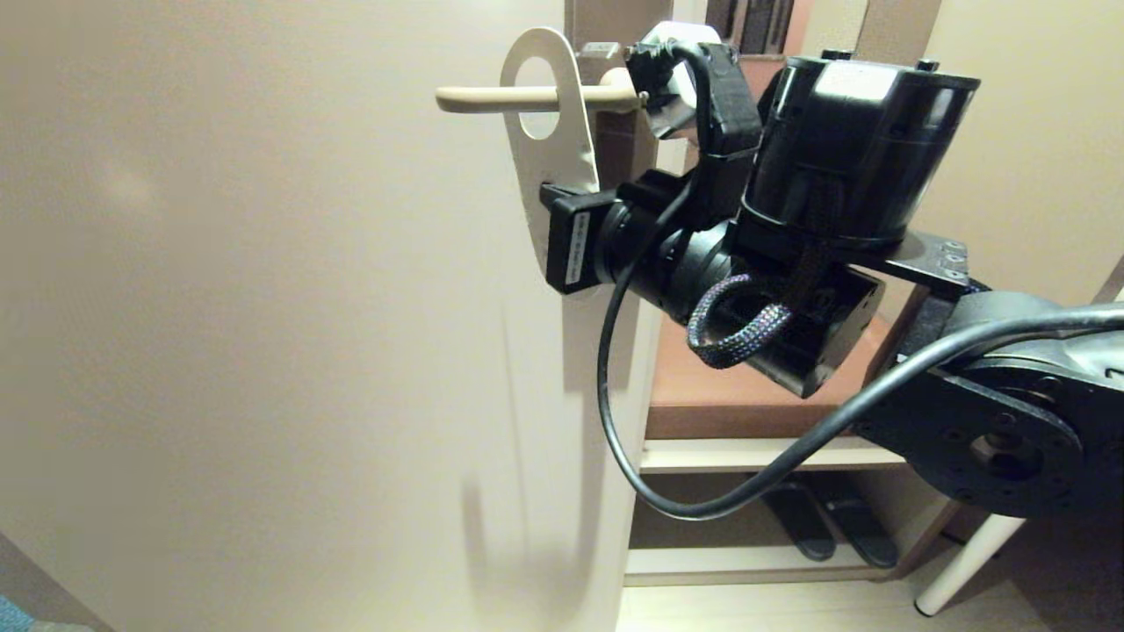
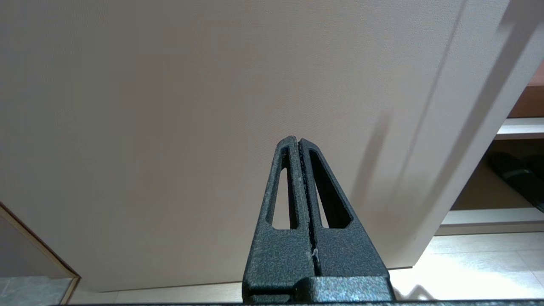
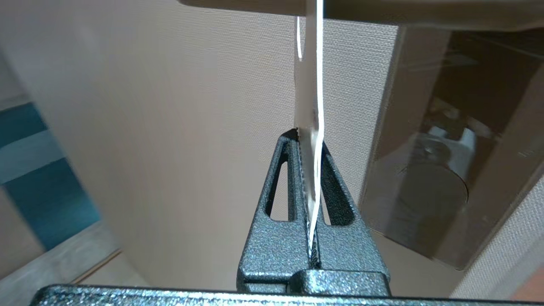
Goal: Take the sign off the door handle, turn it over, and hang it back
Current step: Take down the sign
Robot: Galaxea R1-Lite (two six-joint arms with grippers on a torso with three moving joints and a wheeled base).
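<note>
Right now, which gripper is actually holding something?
The right gripper: its fingers pinch the sign hanging on the door handle. The left gripper is shut on nothing.

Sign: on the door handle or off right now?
On. The door handle passes through the oval hole of the sign, while the right pincer is shut on the sign's lower edge.

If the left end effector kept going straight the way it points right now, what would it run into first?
Most likely the door. The left end effector, shut and empty, points at its plain beige face, with nothing visible between. How far off the door is cannot be told.
</note>
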